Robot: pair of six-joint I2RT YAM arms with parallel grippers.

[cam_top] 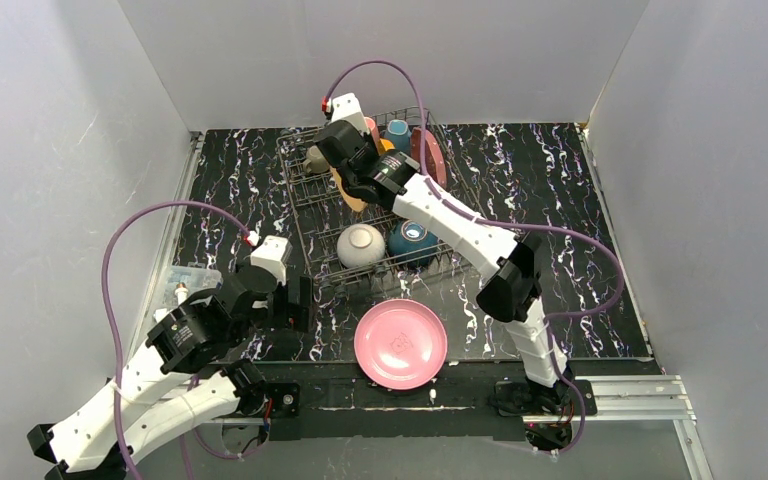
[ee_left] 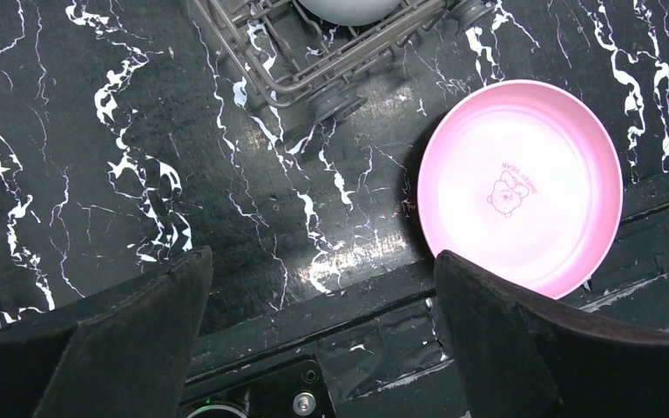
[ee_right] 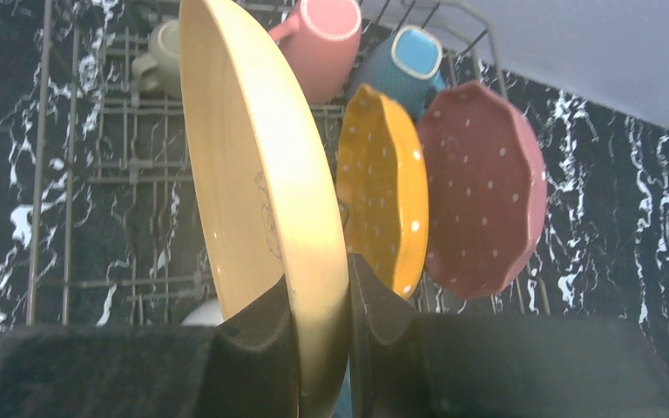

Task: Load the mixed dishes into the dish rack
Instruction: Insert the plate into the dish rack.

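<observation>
1 tan plate (ee_right: 253, 174) pinched in R gripper (ee_right: 320, 279), seen R-wrist cam + partly top cam | L gripper (ee_left: 320, 257) wide, empty

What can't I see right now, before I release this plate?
- Right wrist: bottom edge of the tan plate, hidden behind the right gripper; whether it sits between dish rack tines is unclear.
- Top view: same plate, mostly covered by the right arm.
- Left wrist: white bowl, cut off by the top edge.

Left gripper (ee_left: 322, 261) spread wide (arm folded low), right gripper (ee_right: 318, 296) clamped tight, arm outstretched
</observation>
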